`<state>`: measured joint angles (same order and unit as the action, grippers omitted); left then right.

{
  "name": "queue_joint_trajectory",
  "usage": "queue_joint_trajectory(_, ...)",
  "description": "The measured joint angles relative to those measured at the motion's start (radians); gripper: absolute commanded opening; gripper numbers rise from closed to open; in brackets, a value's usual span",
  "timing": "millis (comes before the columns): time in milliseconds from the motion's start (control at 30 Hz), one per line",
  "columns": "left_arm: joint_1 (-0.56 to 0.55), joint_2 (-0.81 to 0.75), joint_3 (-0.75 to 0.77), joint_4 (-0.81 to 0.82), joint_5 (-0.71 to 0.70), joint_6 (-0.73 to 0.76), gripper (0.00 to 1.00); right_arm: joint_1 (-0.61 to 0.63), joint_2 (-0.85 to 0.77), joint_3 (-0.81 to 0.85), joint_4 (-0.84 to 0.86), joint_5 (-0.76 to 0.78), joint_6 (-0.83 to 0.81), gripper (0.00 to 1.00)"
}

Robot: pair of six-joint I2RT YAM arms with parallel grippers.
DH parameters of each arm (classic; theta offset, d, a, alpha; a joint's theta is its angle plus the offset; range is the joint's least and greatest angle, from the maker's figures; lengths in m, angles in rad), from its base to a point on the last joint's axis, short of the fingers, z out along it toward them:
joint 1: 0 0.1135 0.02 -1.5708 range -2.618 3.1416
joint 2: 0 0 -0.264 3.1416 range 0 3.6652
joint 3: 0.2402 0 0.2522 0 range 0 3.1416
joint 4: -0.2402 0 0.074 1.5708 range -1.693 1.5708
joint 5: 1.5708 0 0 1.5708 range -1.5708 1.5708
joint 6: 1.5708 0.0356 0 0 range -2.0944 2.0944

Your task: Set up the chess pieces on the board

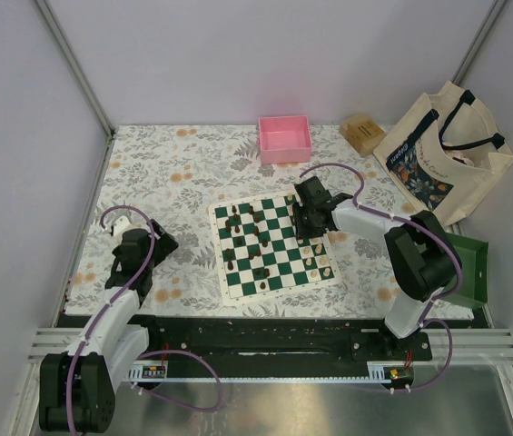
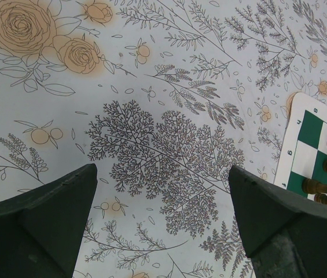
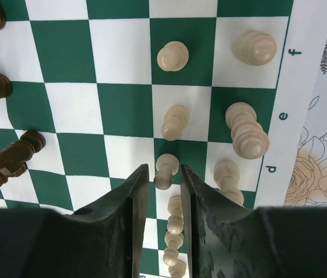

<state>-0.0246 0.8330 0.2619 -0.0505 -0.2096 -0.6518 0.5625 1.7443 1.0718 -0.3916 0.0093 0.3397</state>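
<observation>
The board [image 1: 279, 238], green and white checks, lies mid-table with dark and cream chess pieces on it. In the right wrist view my right gripper [image 3: 164, 169] hovers over the board's [image 3: 65, 46] right side. Its fingertips flank an upright cream pawn [image 3: 166, 164], with a thin gap on the left side, so the jaws stand slightly open. More cream pieces [image 3: 254, 47] stand in rows beyond and beside it, and dark pieces [image 3: 17, 152] sit to the left. My left gripper [image 2: 163, 174] is open over the floral cloth, left of the board's corner [image 2: 311, 124], with nothing between its fingers.
A pink tray [image 1: 284, 139] sits behind the board. A small wooden box [image 1: 362, 133] and a tote bag [image 1: 447, 154] are at the back right. A green tray [image 1: 469, 268] lies at the right edge. Dark pieces [image 2: 325, 188] line the board's left edge.
</observation>
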Motion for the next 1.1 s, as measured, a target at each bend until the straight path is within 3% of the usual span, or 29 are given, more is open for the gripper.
queue_joint_trajectory(367, 0.0, 0.0, 0.0, 0.0, 0.0, 0.0, 0.99, 0.0, 0.0, 0.001, -0.022, 0.0, -0.007, 0.25)
queue_joint_trajectory(1100, 0.0, 0.0, 0.0, 0.0, 0.0, 0.0, 0.99, 0.0, -0.01, 0.001, -0.034, 0.014, -0.015, 0.22)
